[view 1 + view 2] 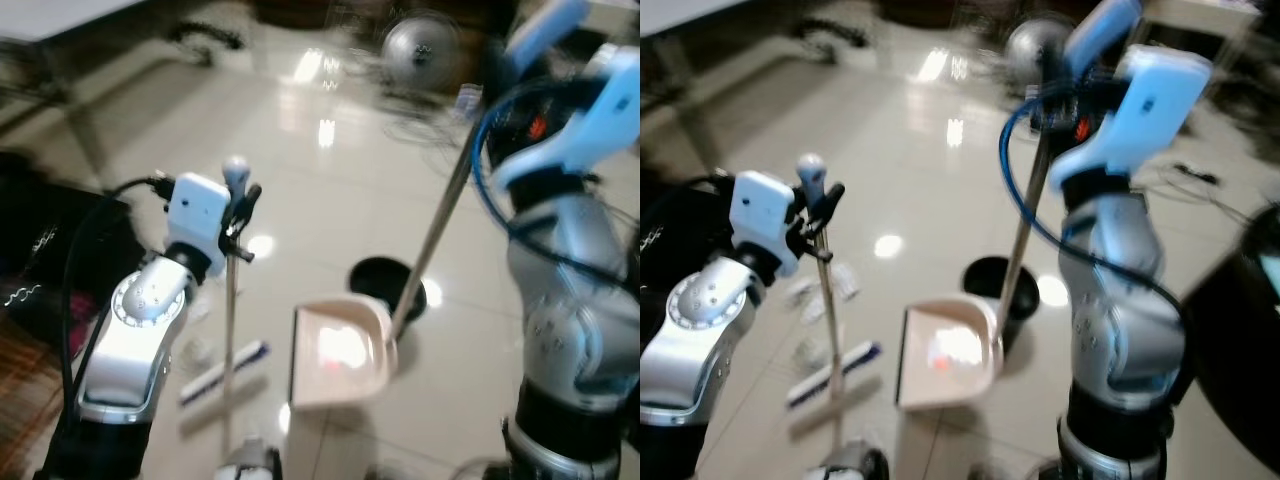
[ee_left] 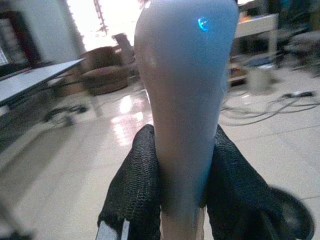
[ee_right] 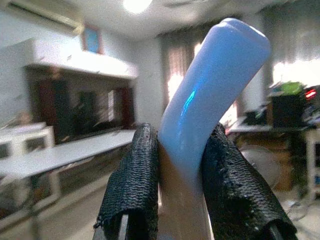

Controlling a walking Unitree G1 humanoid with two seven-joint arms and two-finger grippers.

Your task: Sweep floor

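Mid-sweep: left gripper (image 2: pixel 182 195) fingers clenched on broom (image 1: pixel 231 300) grip, right gripper (image 3: pixel 182 185) clamping dustpan (image 1: pixel 340 355) handle, pan held off floor (image 1: pixel 300 150) w/ brush head just beside; next prob. push debris in.

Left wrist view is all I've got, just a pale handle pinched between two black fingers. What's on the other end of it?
Observer: A broom; its brush head rests on the tiled floor beside a dustpan.
Operator: Is the right arm doing anything?
Observer: Yes, the right gripper is shut on the blue grip of the dustpan handle.
Operator: Anything near the pan I should avoid?
Observer: A black bin stands just behind it, and small pale scraps lie on the floor by the broom.
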